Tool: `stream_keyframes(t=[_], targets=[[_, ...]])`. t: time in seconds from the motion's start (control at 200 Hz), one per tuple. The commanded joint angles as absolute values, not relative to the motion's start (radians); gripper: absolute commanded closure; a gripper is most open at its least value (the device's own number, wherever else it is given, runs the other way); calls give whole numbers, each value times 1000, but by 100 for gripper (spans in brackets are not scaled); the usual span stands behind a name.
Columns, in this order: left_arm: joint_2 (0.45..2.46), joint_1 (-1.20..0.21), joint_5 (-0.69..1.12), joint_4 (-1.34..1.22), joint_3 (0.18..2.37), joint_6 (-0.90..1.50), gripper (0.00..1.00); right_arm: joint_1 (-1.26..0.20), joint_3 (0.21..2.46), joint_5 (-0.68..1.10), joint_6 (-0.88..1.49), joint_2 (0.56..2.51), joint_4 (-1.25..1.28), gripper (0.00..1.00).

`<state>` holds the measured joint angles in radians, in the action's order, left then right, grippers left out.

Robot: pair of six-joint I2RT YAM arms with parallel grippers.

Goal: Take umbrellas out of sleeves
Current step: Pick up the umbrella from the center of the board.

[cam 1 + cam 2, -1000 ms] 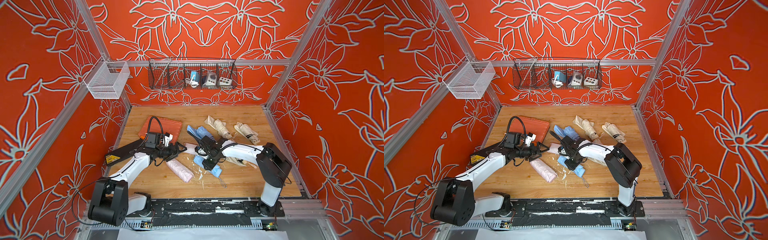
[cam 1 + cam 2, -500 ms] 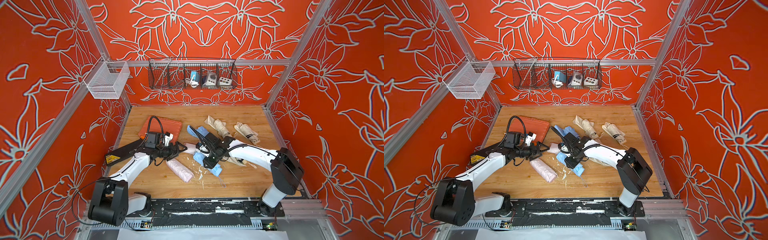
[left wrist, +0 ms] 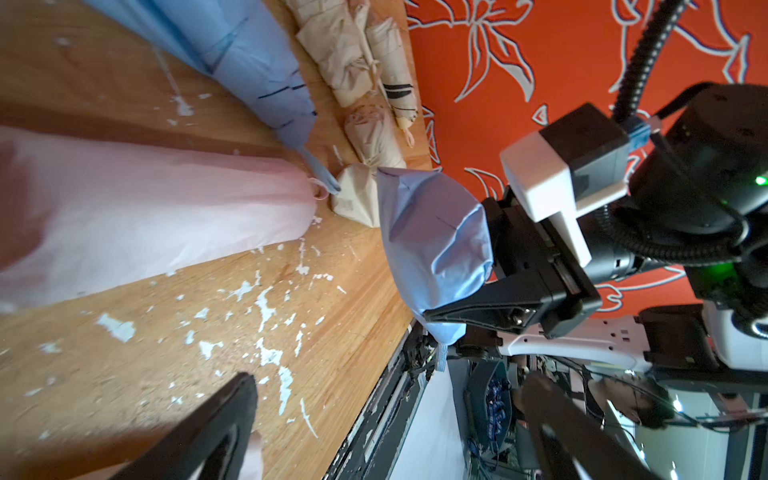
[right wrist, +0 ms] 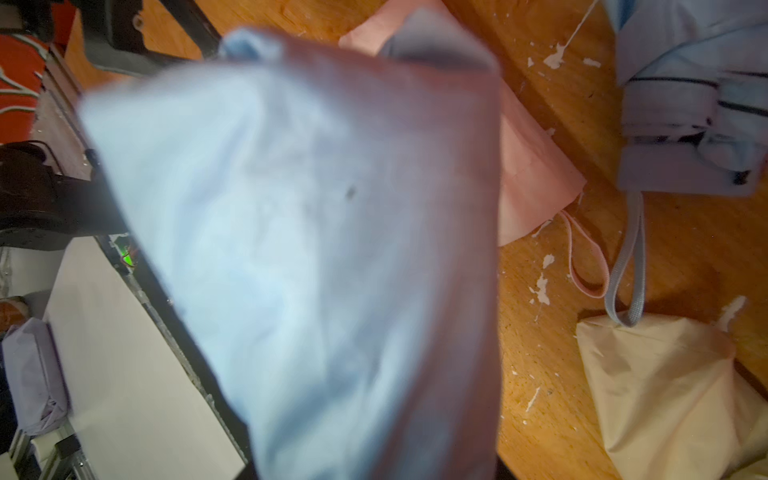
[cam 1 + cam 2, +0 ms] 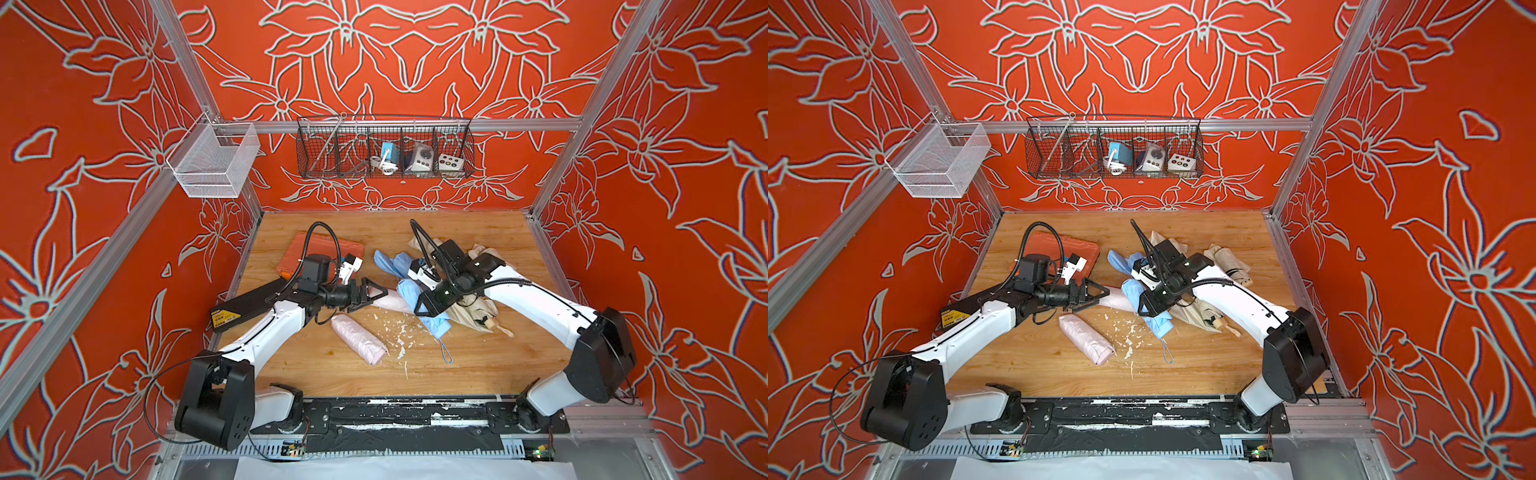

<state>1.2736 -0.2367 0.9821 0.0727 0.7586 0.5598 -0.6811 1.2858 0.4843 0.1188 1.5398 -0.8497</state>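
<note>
My right gripper (image 5: 420,306) is shut on a smooth light blue sleeve (image 5: 409,291), which bulges as if filled. The left wrist view shows this blue sleeve (image 3: 432,245) clamped in the black jaws, and in the right wrist view the blue sleeve (image 4: 291,249) hides the fingertips. My left gripper (image 5: 374,293) stands open, with nothing between its fingers (image 3: 232,415), at the near end of a pale pink sleeve (image 5: 392,301). A pleated pink umbrella (image 5: 359,338) lies on the table in front of it. Cream umbrellas (image 5: 473,311) lie under and behind the right arm.
An orange case (image 5: 324,249) and a black box (image 5: 249,305) lie at the left. An unsleeved blue umbrella (image 5: 390,264) and a cream one (image 5: 484,253) lie behind the grippers. White flakes (image 5: 399,332) dot the wooden table (image 5: 478,365). Wire baskets (image 5: 384,149) hang on the back wall.
The right arm's elbow has swung out to the right and toward the front, while its gripper stays shut on the blue sleeve and has risen. The left arm has moved a little up and to the side.
</note>
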Motion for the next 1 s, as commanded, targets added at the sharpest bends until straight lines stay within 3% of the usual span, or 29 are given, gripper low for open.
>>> stream_keyframes(t=[0.0,0.52,0.991], targets=[[1288,-273,1035,23,813,553,2,-684,1350,551,88,1507,-932,69],[1348,-391,1034,4,931,569,2,-694,1437,618,115,1491,-948,71],[1357,-405,1016,-41,914,603,2,-728,1478,630,119,1508,-944,71]])
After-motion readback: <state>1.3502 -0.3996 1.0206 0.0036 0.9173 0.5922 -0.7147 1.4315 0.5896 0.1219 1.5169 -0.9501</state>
